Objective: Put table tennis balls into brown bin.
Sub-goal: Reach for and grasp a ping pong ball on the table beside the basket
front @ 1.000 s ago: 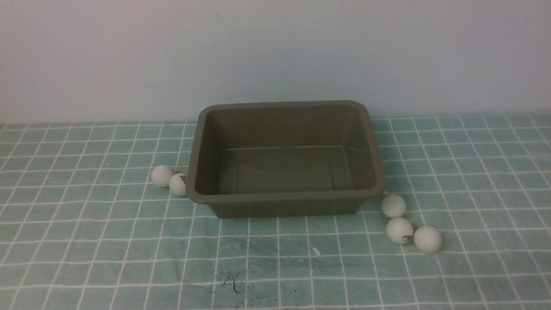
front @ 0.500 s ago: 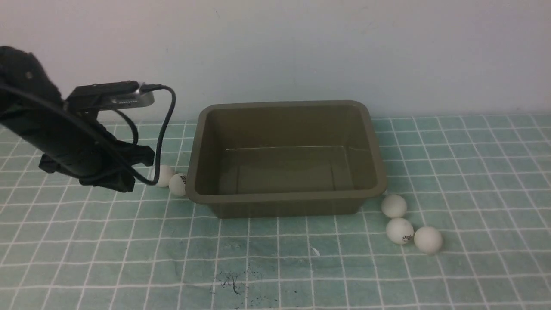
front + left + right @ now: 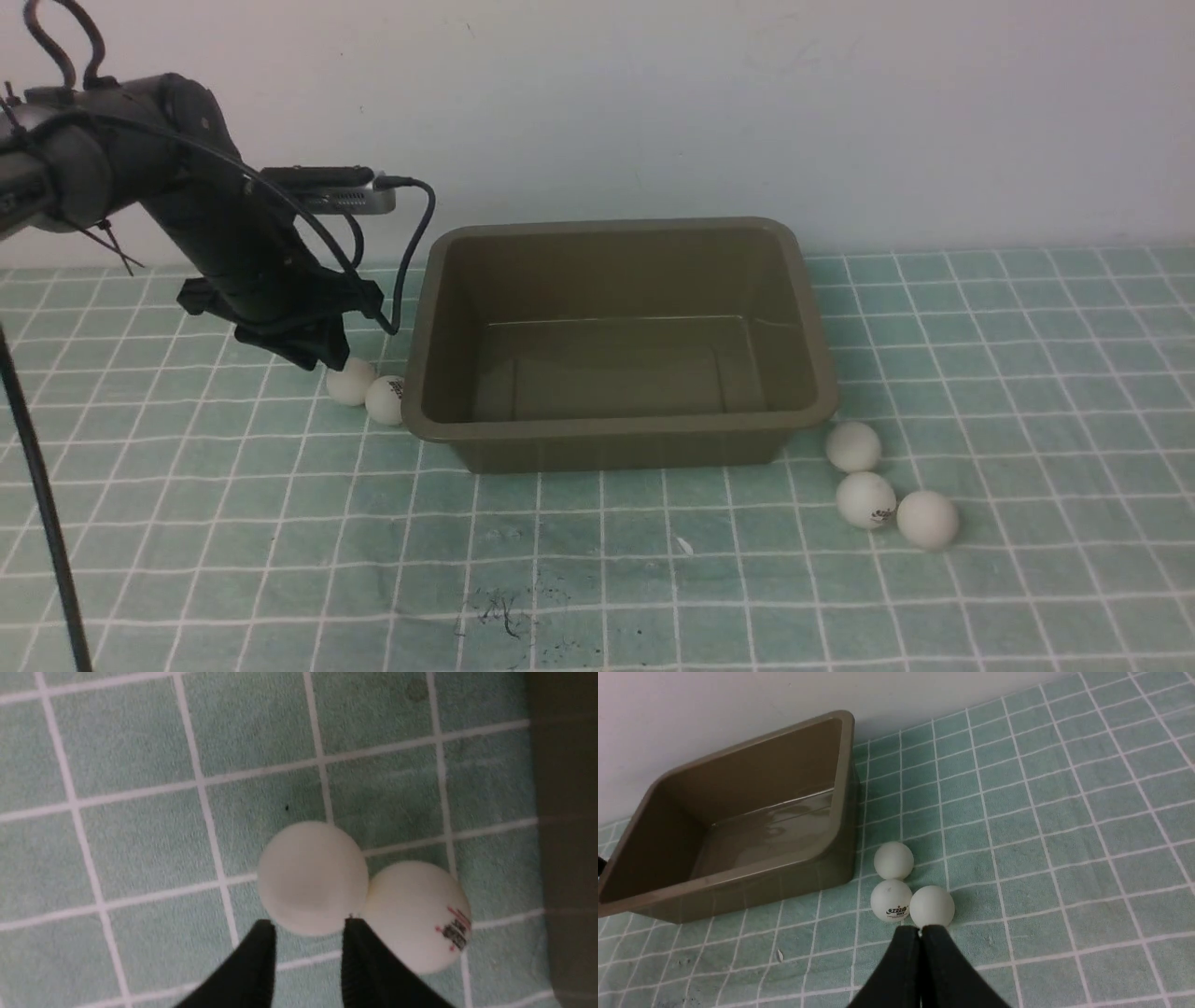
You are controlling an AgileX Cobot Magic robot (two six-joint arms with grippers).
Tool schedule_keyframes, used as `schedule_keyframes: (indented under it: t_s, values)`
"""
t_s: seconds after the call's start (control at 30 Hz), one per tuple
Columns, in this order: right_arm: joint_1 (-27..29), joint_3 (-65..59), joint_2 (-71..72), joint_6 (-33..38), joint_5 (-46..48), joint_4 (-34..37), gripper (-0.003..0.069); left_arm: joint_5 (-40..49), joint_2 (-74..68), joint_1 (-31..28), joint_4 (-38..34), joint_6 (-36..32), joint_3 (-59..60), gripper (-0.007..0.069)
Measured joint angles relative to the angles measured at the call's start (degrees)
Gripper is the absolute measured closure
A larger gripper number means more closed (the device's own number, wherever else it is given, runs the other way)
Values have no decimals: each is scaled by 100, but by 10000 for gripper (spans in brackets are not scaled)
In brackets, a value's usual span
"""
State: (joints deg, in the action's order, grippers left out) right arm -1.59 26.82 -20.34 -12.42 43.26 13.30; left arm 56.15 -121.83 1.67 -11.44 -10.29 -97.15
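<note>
Table tennis balls (image 3: 866, 499) all lie outside the brown bin (image 3: 616, 429). Three sit at lower right of the front view, near the right gripper (image 3: 920, 931), which is clenched and empty. Two touch at middle left against the bin, and the plain ball (image 3: 312, 877) lies just ahead of the left gripper (image 3: 309, 925), whose fingers are parted and empty.

Matte black arm with a camera and cable.
The left arm (image 3: 213, 233) is a black tube with a rounded joint, carrying a flat black-and-silver camera bar (image 3: 327, 189) and a looping black cable (image 3: 411, 261). The left fingers (image 3: 254, 970) and right fingers (image 3: 945, 970) are smooth black wedges.
</note>
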Motion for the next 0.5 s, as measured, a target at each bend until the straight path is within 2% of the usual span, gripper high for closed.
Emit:
schedule_keyframes:
  t_s: [0.03,0.13,0.2,0.27,0.4,0.47,0.5]
  values:
    - [0,0,0,32,2,0,673,13,-129,0,0,-17,-137,333]
    - [0,0,0,94,2,11,673,7,-262,0,7,-30,-249,209]
    - [0,0,0,96,6,11,673,13,-293,0,54,-30,-249,155]
    - [0,0,0,96,6,11,673,13,-339,0,165,41,-249,145]
    - [0,6,0,96,6,11,673,7,-425,0,405,287,-249,176]
    - [0,6,0,96,0,11,673,7,-518,0,562,461,-250,274]
    - [0,6,0,96,0,11,673,7,-525,0,562,461,-255,282]
